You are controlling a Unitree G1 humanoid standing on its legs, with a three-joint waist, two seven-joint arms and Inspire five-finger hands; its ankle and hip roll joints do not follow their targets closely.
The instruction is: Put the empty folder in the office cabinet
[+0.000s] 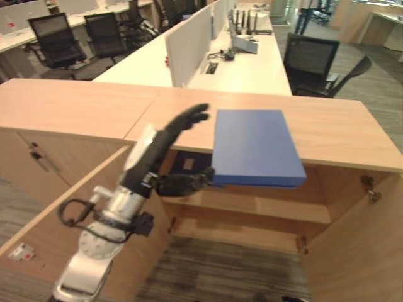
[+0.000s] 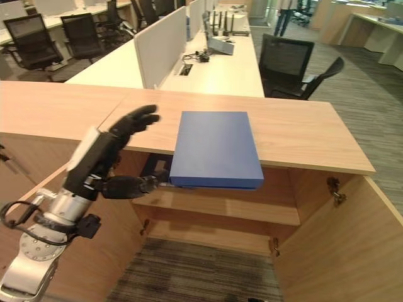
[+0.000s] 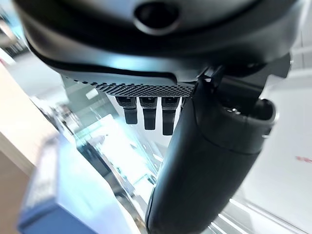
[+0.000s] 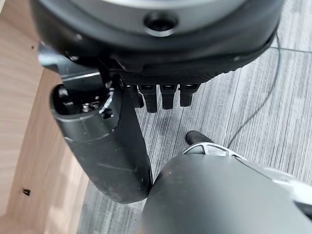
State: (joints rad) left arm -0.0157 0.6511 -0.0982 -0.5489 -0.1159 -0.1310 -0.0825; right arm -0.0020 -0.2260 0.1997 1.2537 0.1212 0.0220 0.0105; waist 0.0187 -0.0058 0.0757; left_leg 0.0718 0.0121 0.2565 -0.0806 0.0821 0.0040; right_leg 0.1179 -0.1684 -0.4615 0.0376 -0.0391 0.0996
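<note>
The blue folder [image 1: 255, 146] is seen lying flat on the wooden top of the office cabinet [image 1: 340, 129], its near short edge jutting out past the front lip above the open compartment. Its long axis is directed away from the robot, across the depth of the top rather than along it. The left hand [image 1: 165, 143] is held just beside the folder's left side, with the fingers stretched straight above the cabinet top and the thumb reaching under toward the overhanging near corner; the hand is spread, not closed on anything, and whether the thumb tip actually touches the folder cannot be told. The folder therefore lies to the right of that hand, and the left hand is judged the nearer one by far. The right hand [image 4: 122, 141] is shown in its own wrist view with straight, relaxed fingers over the grey carpet beside a cabinet door [image 4: 19, 122] (idle, well away from the work). Below the folder an inner shelf [image 2: 214, 211] is visible between the open doors, so a grip on the overhanging edge is judged to be needed first.
</note>
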